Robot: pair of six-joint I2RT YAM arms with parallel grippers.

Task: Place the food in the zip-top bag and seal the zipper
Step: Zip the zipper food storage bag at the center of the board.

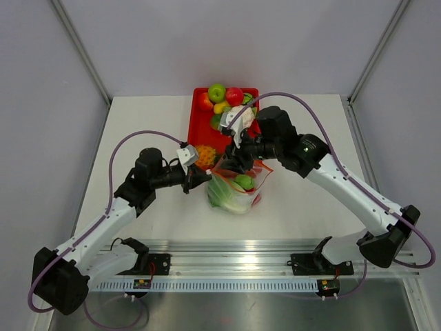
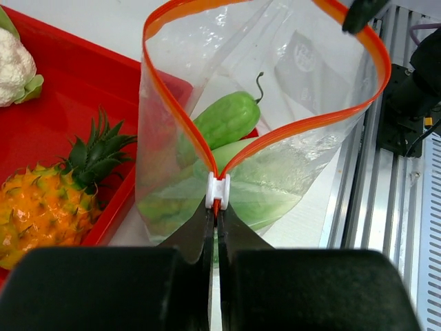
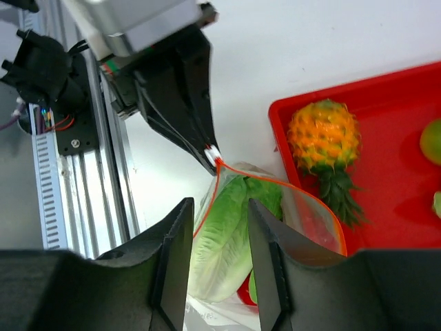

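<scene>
The zip-top bag lies just in front of the red tray with its mouth gaping wide. Inside it are the green-and-white lettuce, the green pepper and a red tomato-like piece low down. The orange-red zipper runs in an open loop from a white slider. My left gripper is shut on the zipper's end right at that slider. Above the bag's mouth hovers my right gripper, open, with nothing between its fingers and the lettuce showing below the gap.
The red tray behind the bag holds an orange pineapple, a white cauliflower, a green apple and a red one. An aluminium rail runs along the near edge.
</scene>
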